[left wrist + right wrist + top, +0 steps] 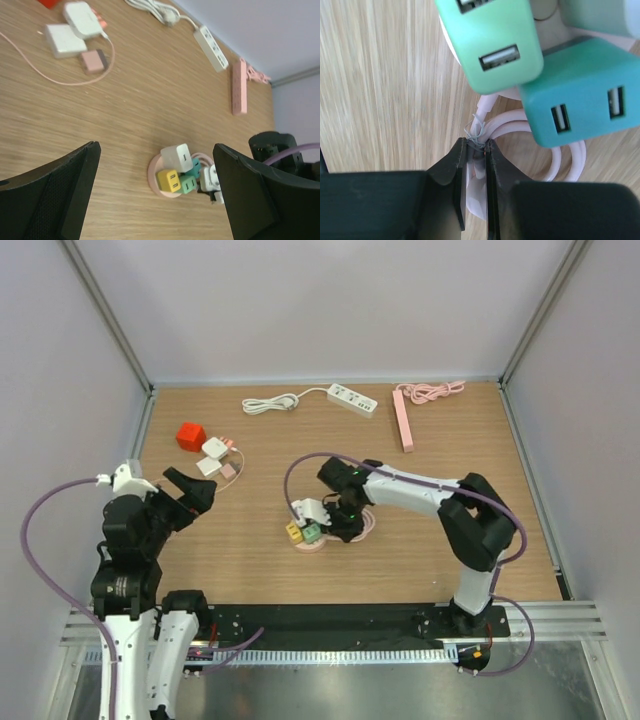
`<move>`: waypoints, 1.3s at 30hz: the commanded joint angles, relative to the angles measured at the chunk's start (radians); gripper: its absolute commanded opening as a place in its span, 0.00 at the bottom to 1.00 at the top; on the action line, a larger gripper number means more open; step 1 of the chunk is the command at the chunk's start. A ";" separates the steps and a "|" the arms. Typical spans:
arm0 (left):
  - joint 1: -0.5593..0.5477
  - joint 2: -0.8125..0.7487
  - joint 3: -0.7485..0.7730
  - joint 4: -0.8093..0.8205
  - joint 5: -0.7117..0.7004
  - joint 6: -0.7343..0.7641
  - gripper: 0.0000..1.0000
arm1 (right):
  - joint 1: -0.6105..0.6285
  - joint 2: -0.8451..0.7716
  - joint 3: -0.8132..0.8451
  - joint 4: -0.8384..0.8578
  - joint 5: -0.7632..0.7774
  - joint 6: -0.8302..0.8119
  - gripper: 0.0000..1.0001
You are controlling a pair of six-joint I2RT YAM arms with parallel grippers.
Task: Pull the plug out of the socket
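**Right tool pinching cable at socket; plugs seated**

The round pink socket (308, 545) lies near the middle of the desk (250, 570). A white plug (176, 157), a yellow plug (167, 180), a green plug (495, 45) and a teal plug (580, 95) are all seated on it.

The right tool (476, 147) is down at the socket's right side. Its fingers are pressed together on a loop of the pink cable (565, 165), at a thin wire tie. The tips lie just below the green and teal plugs and touch neither.

The left tool (190, 490) hangs over the left of the desk, well apart from the socket, spread wide and holding nothing.

At the far edge lie a white power strip (352, 399) and a pink power strip (402, 420).
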 commanded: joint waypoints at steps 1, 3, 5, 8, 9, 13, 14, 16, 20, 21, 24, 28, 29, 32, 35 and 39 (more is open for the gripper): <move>-0.001 0.008 -0.089 0.173 0.263 -0.035 1.00 | -0.083 -0.140 -0.108 -0.020 0.006 -0.072 0.01; -0.001 0.035 -0.128 0.243 0.348 -0.088 1.00 | -0.124 -0.174 -0.172 -0.022 0.014 -0.093 0.01; -0.003 0.072 -0.171 0.277 0.387 -0.140 1.00 | -0.171 -0.216 -0.220 -0.023 0.018 -0.118 0.01; -0.006 0.170 -0.213 0.308 0.464 -0.174 1.00 | -0.222 -0.262 -0.255 -0.016 0.005 -0.130 0.01; -0.013 0.195 -0.218 0.327 0.477 -0.186 1.00 | -0.233 -0.269 -0.260 -0.013 0.000 -0.130 0.01; -0.119 0.286 -0.227 0.377 0.421 -0.197 1.00 | -0.257 -0.309 -0.272 0.012 -0.018 -0.110 0.19; -0.186 0.325 -0.224 0.389 0.395 -0.198 1.00 | -0.260 -0.323 -0.272 0.024 -0.020 -0.097 0.23; -0.260 0.368 -0.205 0.400 0.337 -0.204 1.00 | -0.263 -0.335 -0.266 0.027 -0.031 -0.089 0.35; -0.435 0.528 -0.151 0.413 0.189 -0.229 1.00 | -0.268 -0.378 -0.260 0.049 -0.043 -0.058 0.52; -0.452 0.558 -0.143 0.416 0.173 -0.233 1.00 | -0.271 -0.397 -0.261 0.052 -0.049 -0.049 0.57; -0.521 0.650 -0.100 0.414 0.099 -0.278 1.00 | -0.277 -0.429 -0.265 0.058 -0.063 -0.028 0.64; -0.631 0.769 0.008 0.371 -0.021 -0.333 1.00 | -0.297 -0.521 -0.237 0.090 -0.071 0.125 0.68; -0.650 0.795 0.041 0.323 -0.048 -0.359 1.00 | -0.308 -0.542 -0.229 0.104 -0.054 0.165 0.68; -0.717 0.922 0.172 0.186 -0.185 -0.391 1.00 | -0.346 -0.623 -0.217 0.194 0.004 0.344 0.71; -0.773 1.071 0.313 0.048 -0.268 -0.414 1.00 | -0.426 -0.699 -0.249 0.303 0.014 0.504 0.79; -0.825 1.223 0.467 -0.064 -0.312 -0.413 1.00 | -0.619 -0.756 -0.298 0.385 -0.029 0.641 0.84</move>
